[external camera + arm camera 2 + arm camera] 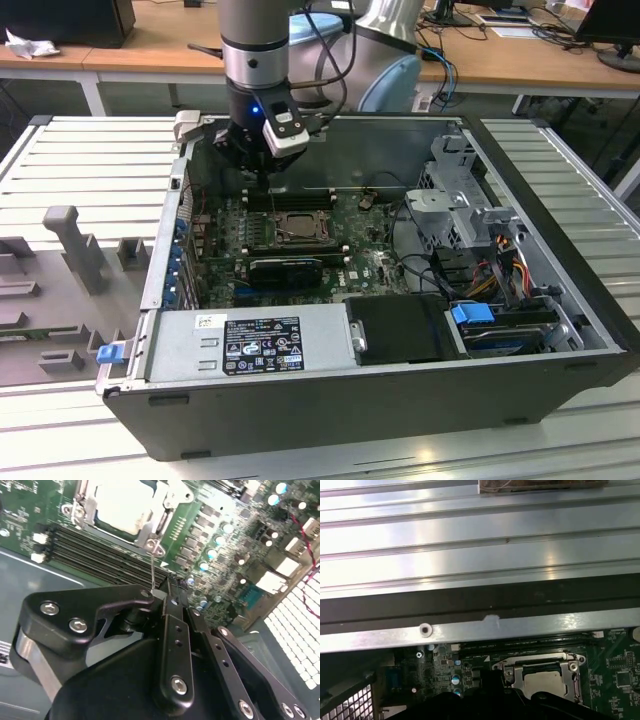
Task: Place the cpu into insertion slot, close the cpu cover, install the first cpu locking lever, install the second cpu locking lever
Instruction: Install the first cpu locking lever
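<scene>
- Cpu [122, 505]: one chip, already seated in the insertion slot [540, 676], pale face showing through the cpu cover [165, 502], which looks down over it, I reckon.
- My tool [160, 597] hangs just off the slot's corner, by a thin wire lever [152, 567]; probably working that lever.
- Tool's opening: shut.
- Memory slots [100, 552] beside the slot: several.

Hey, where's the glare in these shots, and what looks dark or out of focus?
First wrist view: bright glare bands across the ribbed metal table; a dark shadow strip under the case's edge. Second wrist view: the gripper is a dark, sharp foreground mass, and the cpu looks washed out. Exterior view: even room light, with the case interior dim.
</scene>
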You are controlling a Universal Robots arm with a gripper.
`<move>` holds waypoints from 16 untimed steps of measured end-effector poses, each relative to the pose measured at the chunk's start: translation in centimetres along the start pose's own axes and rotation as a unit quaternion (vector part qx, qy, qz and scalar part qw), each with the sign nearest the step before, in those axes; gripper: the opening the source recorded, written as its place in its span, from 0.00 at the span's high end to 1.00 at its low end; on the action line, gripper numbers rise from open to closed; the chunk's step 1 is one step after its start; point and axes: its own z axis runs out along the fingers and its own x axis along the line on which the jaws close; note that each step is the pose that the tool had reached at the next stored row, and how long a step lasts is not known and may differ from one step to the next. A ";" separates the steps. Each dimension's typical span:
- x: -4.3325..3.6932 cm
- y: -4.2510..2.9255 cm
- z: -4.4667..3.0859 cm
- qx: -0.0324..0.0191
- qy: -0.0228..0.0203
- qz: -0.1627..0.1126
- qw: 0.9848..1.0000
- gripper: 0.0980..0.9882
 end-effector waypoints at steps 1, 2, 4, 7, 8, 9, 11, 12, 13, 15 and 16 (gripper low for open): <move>-0.19 0.02 0.00 0.000 0.000 0.000 1.000 0.99; -0.49 0.05 0.01 0.000 0.000 0.000 1.000 0.99; -1.15 0.11 0.02 0.000 0.000 0.000 1.000 0.99; -1.93 0.18 0.04 0.000 0.000 0.000 1.000 0.99; -2.19 0.21 0.05 0.000 0.000 0.000 1.000 0.99; -2.40 0.23 0.05 0.000 0.000 0.000 1.000 0.99; -2.91 0.28 0.06 0.000 0.000 0.000 1.000 0.99; -3.19 0.31 0.06 0.000 0.000 0.000 1.000 0.99; -3.51 0.34 0.07 0.000 0.000 0.000 1.000 0.99; -3.94 0.37 0.07 -0.006 0.001 0.000 1.000 0.99; -3.98 0.38 0.07 -0.012 0.002 0.000 1.000 0.99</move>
